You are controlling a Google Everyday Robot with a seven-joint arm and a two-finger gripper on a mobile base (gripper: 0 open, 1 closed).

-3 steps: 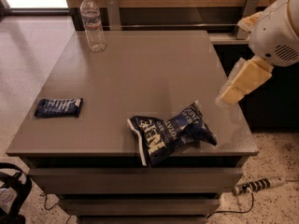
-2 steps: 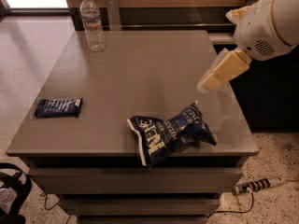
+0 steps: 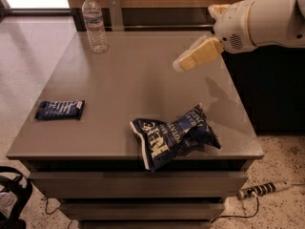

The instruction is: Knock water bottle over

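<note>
The water bottle (image 3: 94, 24) stands upright at the far left corner of the grey table (image 3: 124, 85). It is clear and ribbed, with a white cap and a pale label band. My gripper (image 3: 183, 62), with cream-coloured fingers, hovers above the table's right half, well to the right of the bottle and not touching it. The white arm reaches in from the right edge of the view.
A crumpled dark blue chip bag (image 3: 172, 135) lies near the table's front edge. A small dark blue snack packet (image 3: 60, 109) lies at the front left. A dark cabinet stands to the right, a power strip (image 3: 262, 190) lies on the floor.
My gripper and arm have moved left and farther over the table, toward the bottle's side. The bottle, chip bag and snack packet have not moved.
</note>
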